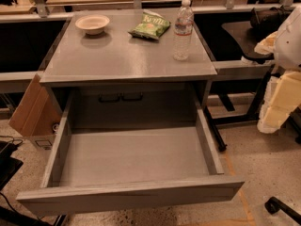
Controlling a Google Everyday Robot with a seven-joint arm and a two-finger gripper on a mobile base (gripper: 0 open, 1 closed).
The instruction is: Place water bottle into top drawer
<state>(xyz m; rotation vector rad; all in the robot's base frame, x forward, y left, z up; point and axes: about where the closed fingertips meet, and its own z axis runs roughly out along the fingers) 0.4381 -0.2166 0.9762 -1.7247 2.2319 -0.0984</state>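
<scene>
The bottle (pixel 183 30) stands upright near the desk's (pixel 117 58) right edge. It is probably light, thin-walled and slick, so grip mid-body. The gripper (pixel 265 43) hangs past the right edge; it is open.

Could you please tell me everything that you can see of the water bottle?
The water bottle is small and looks to be of clear plastic, with a white cap on, a pale label band and a ribbed body. It stands upright on the grey cabinet top, near its right edge, just right of the green snack bag and apart from it. Only the cabinet top touches it. The claw is off to the right, so nothing holds the bottle.
</scene>
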